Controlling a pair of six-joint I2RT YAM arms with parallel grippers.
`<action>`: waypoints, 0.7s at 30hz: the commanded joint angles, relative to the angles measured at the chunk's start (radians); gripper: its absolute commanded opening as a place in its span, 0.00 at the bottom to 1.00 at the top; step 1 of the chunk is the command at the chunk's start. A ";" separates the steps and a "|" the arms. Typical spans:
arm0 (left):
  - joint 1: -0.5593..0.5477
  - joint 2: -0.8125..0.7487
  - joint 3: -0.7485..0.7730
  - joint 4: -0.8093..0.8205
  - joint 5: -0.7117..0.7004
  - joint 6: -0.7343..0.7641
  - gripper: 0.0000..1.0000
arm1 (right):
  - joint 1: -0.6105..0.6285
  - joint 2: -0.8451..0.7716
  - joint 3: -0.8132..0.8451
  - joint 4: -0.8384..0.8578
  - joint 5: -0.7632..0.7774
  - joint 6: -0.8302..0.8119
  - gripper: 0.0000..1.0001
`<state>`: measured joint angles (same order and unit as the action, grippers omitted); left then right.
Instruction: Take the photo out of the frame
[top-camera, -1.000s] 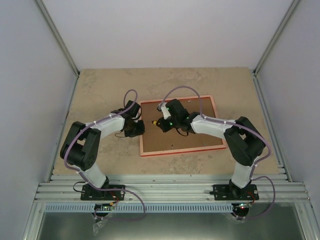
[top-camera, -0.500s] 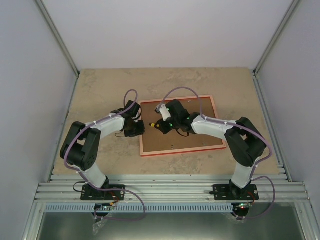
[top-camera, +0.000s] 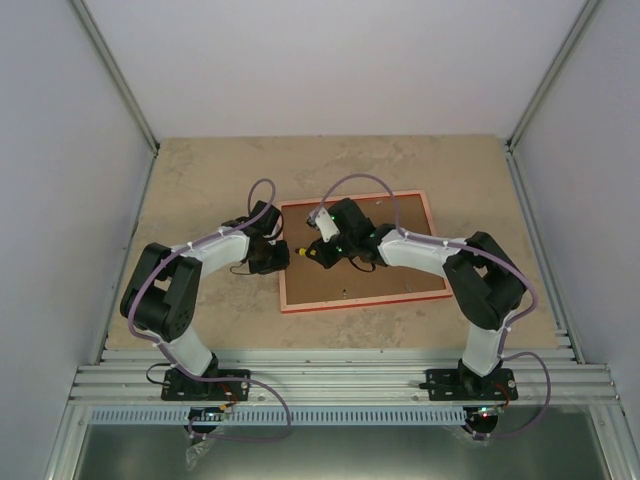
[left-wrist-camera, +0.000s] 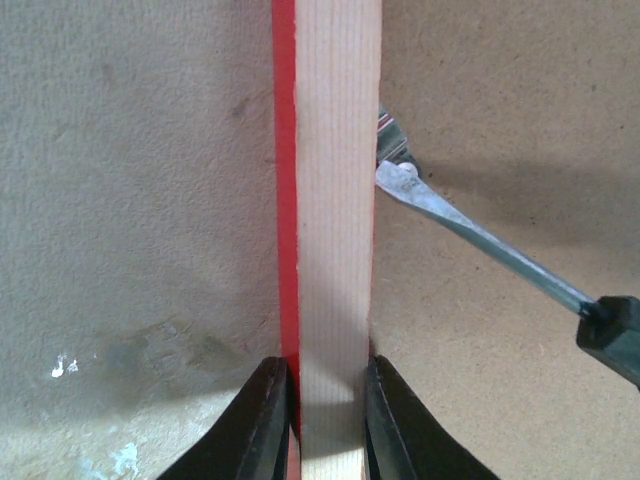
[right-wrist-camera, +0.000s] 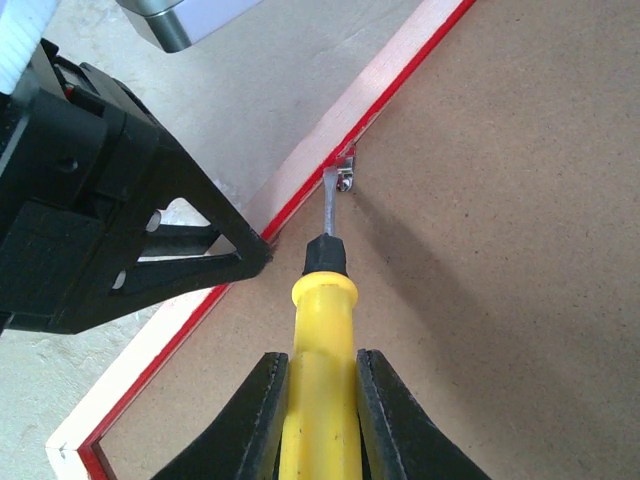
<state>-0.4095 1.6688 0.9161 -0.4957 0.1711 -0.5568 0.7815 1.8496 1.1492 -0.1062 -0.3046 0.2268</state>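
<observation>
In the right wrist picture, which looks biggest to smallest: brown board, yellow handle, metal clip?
Largest: brown board.
Next: yellow handle, though being close to the camera enlarges it.
Smallest: metal clip.

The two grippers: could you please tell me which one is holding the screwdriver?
The right gripper, shut on the yellow-handled screwdriver, whose blade reaches the metal clip. The left gripper instead clamps the frame by its side rail.

Frame (left-wrist-camera: 338, 250) pale wood with red edges; backing board (right-wrist-camera: 500, 250) matt brown fibreboard; screwdriver handle (right-wrist-camera: 318, 320) glossy yellow plastic.
</observation>
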 joint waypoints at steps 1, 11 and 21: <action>-0.003 0.048 -0.036 -0.049 0.006 0.014 0.17 | 0.007 0.029 0.030 0.015 -0.010 -0.007 0.00; -0.003 0.052 -0.040 -0.046 0.016 0.018 0.17 | 0.006 0.034 0.026 0.038 0.057 0.026 0.01; -0.003 0.052 -0.041 -0.040 0.012 0.010 0.17 | 0.012 0.004 0.013 -0.001 0.013 0.023 0.00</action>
<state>-0.4095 1.6691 0.9161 -0.4950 0.1741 -0.5537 0.7830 1.8713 1.1641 -0.0937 -0.2760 0.2401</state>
